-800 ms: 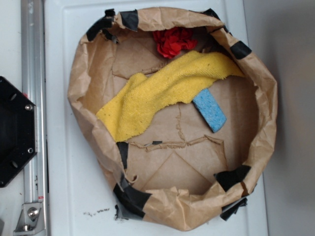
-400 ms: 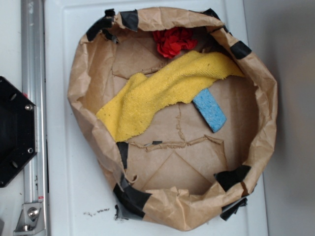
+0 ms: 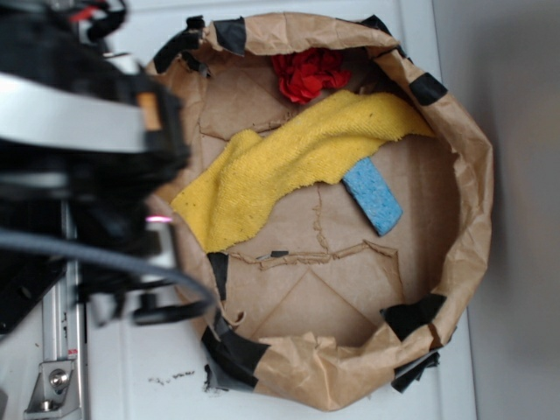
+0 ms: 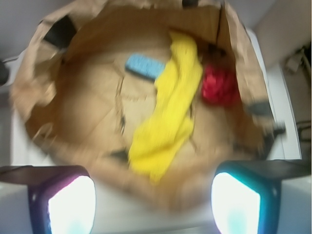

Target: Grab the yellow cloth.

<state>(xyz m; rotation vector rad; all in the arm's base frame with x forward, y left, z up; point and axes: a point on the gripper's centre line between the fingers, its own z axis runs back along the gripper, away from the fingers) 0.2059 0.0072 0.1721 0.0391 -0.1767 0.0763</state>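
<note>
The gripper is hanging above the paper bag, fingers spread wide and holding nothing; the yellow cloth is lying diagonally inside, overlapping the blue sponge.

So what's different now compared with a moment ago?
The robot arm has swung into view from the left, over the rim of the paper bag. Its gripper is open, holding nothing. The yellow cloth, red wad and blue sponge lie where they were.
</note>
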